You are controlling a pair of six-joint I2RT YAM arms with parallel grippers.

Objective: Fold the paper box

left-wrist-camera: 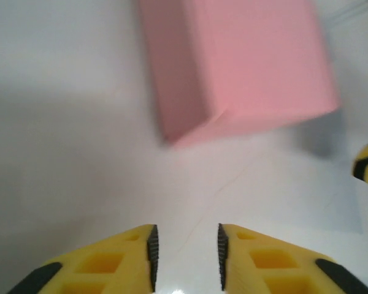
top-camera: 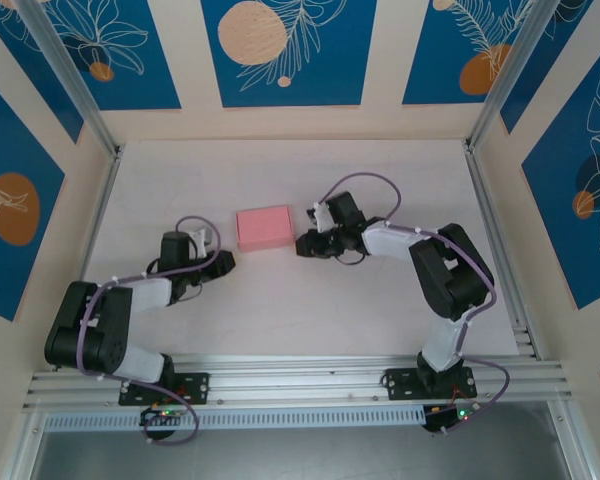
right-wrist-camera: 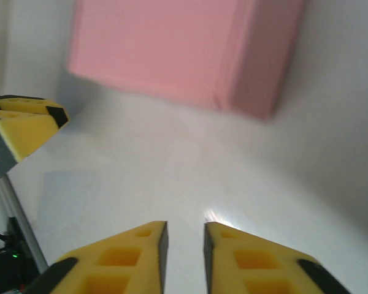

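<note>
The paper box [top-camera: 264,227] is a small closed pink rectangular box lying flat on the white table, between the two arms and apart from both. My left gripper [top-camera: 223,262] sits just below and left of it, and my right gripper [top-camera: 302,245] is just off its right end. In the left wrist view the box [left-wrist-camera: 239,67] lies ahead of my left gripper [left-wrist-camera: 185,236], whose yellow fingers [left-wrist-camera: 135,257] stand apart with bare table between them. In the right wrist view the box [right-wrist-camera: 172,49] is ahead of my right gripper [right-wrist-camera: 185,229], whose jaws show a narrow empty gap.
The white table [top-camera: 300,300] is fenced by beige walls with blue panels and aluminium posts [top-camera: 75,85]. A metal rail [top-camera: 310,375] carries both arm bases along the near edge. The other arm's yellow fingertip [right-wrist-camera: 24,122] shows at the left of the right wrist view.
</note>
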